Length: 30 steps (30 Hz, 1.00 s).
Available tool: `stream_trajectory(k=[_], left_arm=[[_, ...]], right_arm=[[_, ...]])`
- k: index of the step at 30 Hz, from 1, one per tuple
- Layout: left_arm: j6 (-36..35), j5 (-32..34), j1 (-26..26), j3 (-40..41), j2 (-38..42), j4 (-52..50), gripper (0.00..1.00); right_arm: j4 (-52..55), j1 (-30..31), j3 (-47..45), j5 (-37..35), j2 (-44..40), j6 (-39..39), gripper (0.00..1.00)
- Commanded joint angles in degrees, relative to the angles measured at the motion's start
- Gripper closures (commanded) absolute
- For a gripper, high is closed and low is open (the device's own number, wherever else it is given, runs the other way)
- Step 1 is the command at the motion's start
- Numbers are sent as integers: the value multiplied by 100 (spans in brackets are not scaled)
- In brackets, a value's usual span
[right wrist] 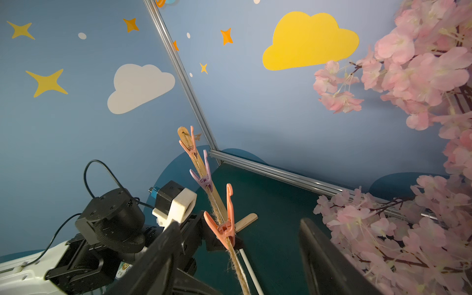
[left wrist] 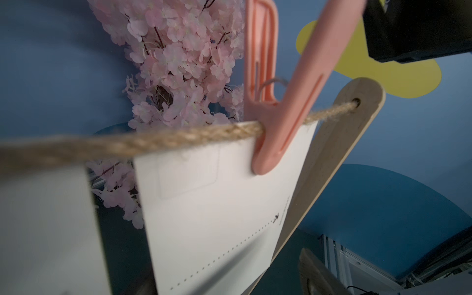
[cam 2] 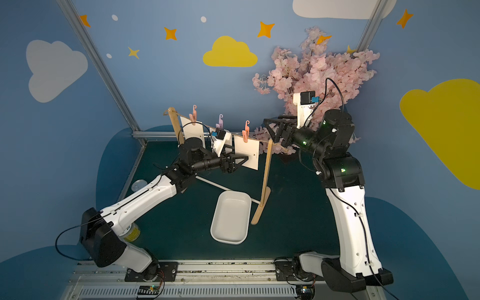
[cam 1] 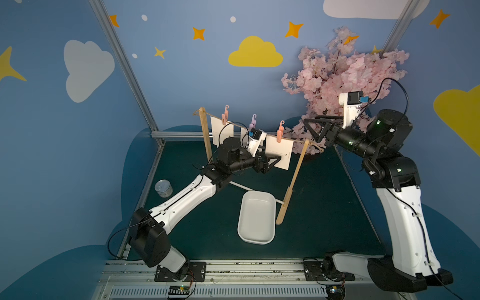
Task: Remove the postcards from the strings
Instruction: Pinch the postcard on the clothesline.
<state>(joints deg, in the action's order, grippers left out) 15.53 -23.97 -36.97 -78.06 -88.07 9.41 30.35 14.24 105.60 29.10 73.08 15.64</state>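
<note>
Postcards: three are hung from the twine, mid-table towards the far side; the middle one is largely hidden behind the left wrist.
Right postcard: it is pinned at its top edge by a pink clothespin.
Twine: it is stretched between two wooden posts, from far left to near right.
Left gripper: its jaws are spread at the right postcard's lower left part; contact cannot be told.
Right gripper: it is released, with jaws wide and nothing held, just right of the right post's top.
Tray: white, set near of the posts.
Can: set at the left.
Blossom branches: placed far right.
</note>
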Motion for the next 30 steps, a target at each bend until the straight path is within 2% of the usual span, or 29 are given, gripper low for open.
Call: stream_trajectory(k=[1,20,30], left_arm=[[213,-231,77,72,-102,302,19],[484,-495,105,177,-307,762,21],[588,-531,129,344,-255,1016,25]], right_arm=[[-21,52,83,86,22,-32,26],[-29,115,83,266,126,-74,26],[-51,203,136,328,251,-65,26]])
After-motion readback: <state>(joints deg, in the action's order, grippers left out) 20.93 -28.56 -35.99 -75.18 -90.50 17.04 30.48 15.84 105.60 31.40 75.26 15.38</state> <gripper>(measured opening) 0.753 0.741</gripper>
